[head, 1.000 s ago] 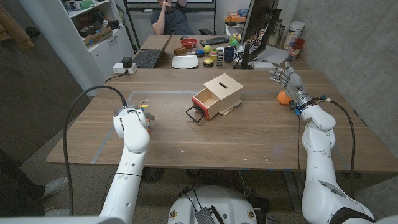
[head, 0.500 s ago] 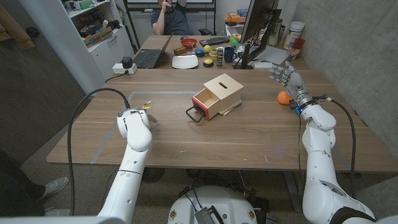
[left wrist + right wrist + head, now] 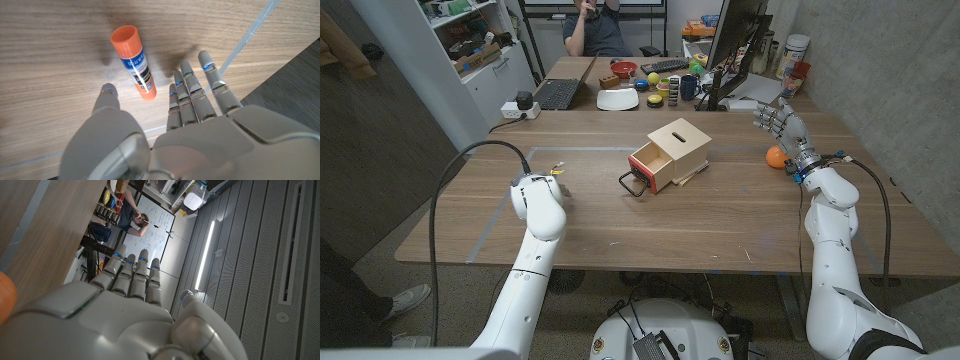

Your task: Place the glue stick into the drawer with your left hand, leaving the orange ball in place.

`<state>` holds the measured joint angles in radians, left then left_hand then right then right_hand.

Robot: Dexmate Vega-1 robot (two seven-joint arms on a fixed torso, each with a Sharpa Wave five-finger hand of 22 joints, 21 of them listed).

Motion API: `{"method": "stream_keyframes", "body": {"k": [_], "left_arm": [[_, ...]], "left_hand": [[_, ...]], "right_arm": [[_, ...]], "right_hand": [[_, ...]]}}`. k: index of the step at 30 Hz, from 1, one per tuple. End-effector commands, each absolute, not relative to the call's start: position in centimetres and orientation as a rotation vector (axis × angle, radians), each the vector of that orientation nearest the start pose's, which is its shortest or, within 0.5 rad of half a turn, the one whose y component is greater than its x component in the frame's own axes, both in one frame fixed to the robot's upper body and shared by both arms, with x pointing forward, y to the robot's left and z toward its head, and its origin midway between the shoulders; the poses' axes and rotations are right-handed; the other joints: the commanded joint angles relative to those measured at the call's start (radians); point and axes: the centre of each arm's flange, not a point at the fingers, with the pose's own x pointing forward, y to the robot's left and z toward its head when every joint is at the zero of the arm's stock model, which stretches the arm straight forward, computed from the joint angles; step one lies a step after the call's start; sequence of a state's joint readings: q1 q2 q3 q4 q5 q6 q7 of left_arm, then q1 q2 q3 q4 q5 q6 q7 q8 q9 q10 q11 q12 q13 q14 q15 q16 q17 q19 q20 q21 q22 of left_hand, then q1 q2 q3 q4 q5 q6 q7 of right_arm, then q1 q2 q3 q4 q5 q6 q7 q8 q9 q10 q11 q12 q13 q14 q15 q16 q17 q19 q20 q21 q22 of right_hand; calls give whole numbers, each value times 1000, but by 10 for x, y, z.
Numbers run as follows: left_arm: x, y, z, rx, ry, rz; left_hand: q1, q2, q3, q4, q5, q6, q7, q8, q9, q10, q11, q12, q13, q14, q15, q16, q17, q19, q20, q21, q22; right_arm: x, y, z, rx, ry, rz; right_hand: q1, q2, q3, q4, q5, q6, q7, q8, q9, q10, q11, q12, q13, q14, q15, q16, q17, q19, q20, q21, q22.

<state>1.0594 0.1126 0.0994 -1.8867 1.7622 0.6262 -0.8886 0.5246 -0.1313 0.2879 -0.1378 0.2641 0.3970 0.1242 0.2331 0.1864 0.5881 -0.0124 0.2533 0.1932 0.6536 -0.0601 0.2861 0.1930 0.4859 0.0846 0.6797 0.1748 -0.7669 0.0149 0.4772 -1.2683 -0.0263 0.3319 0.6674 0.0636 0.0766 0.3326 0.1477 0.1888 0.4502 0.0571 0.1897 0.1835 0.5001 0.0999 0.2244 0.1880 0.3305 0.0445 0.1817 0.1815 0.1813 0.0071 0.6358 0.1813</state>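
The glue stick (image 3: 135,62), orange-capped with a blue and white label, stands upright on the wooden table (image 3: 720,220). My left hand (image 3: 175,125) hovers over it, fingers (image 3: 200,90) spread on one side and thumb on the other, holding nothing. In the head view the glue stick (image 3: 557,167) is hidden by my left hand (image 3: 558,188), at the table's left. The wooden box (image 3: 678,142) stands mid-table with its red drawer (image 3: 650,165) pulled open. The orange ball (image 3: 776,157) rests at the right beside my right hand (image 3: 780,125), which stands open with fingers up.
A second desk behind holds a laptop (image 3: 558,94), a white bowl (image 3: 618,99), cups and a monitor (image 3: 735,40), with a person seated beyond. A black cable (image 3: 470,160) loops over the table's left edge. Bare wood lies between the glue stick and the drawer.
My left arm has lowered slightly, bringing the hand down by the glue stick. The right hand, ball and box have not moved.
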Motion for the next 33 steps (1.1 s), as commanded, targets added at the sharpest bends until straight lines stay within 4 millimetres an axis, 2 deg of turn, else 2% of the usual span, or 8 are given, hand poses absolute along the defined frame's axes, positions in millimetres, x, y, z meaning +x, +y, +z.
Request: {"method": "stream_keyframes", "body": {"k": [1,7,11,19,22,27,28,33], "left_arm": [[562,310,-31,1316,384,413],[565,308,-29,1328,388,424],[566,309,-28,1308,398,436],[569,308,-27,1307,404,443],[569,307,-27,1306,399,446],[569,306,-26,1309,393,457],[569,306,-26,1309,396,463],[567,307,-24,1301,390,465]], "left_hand": [[34,15,5,2,6,61,-8,9,-2,76,-25,13,2,78,-63,17,1,66,-28,15,3],[92,65,35,4,-1,158,-18,16,-2,188,-62,22,0,198,-108,37,0,164,-79,34,3],[118,96,54,6,-4,190,-27,17,-2,226,-69,23,0,239,-122,43,0,189,-94,38,3],[182,157,105,8,-41,347,-44,30,-3,378,-124,34,-1,384,-152,60,7,251,-135,47,4],[216,188,136,5,-57,416,-54,35,-3,440,-137,39,-1,450,-157,76,18,258,-142,50,6],[244,221,170,9,-74,501,-63,37,-2,503,-152,36,0,498,-158,83,35,269,-147,58,8],[247,229,176,12,-75,516,-66,37,-2,518,-139,37,1,506,-157,86,39,272,-151,60,8],[254,240,189,15,-79,556,-62,38,-1,551,-144,36,1,534,-158,94,48,287,-156,69,8]], "right_arm": [[628,-371,21,-101,-817,178],[631,-372,22,-95,-819,178],[632,-373,23,-99,-817,174],[635,-375,24,-94,-819,175],[637,-375,23,-90,-818,180],[640,-375,24,-89,-816,183],[640,-375,24,-92,-816,182],[642,-374,25,-91,-815,181]], "right_hand": [[-12,0,-1,0,6,3,6,4,5,4,7,1,4,5,2,6,1,0,0,-1,4],[-13,0,-2,-1,6,5,7,5,5,4,6,0,4,6,2,6,0,-1,0,-2,4],[-13,0,-2,-1,7,7,6,6,5,5,7,1,4,6,0,6,0,-1,-1,-3,4],[-15,0,-3,-1,7,8,5,6,5,4,5,0,4,7,0,6,0,-1,-1,-5,4],[-15,0,-4,-2,7,9,7,7,5,4,6,0,4,7,-1,6,0,-1,-1,-6,4],[-16,1,-4,-2,8,9,6,6,6,3,6,0,4,8,0,6,0,-1,-2,-7,4],[-16,1,-4,-2,8,8,6,6,6,3,6,0,4,9,0,7,0,0,-2,-7,4],[-17,1,-5,-2,8,8,7,6,6,2,4,-1,4,9,0,7,0,0,-1,-8,3]]}}
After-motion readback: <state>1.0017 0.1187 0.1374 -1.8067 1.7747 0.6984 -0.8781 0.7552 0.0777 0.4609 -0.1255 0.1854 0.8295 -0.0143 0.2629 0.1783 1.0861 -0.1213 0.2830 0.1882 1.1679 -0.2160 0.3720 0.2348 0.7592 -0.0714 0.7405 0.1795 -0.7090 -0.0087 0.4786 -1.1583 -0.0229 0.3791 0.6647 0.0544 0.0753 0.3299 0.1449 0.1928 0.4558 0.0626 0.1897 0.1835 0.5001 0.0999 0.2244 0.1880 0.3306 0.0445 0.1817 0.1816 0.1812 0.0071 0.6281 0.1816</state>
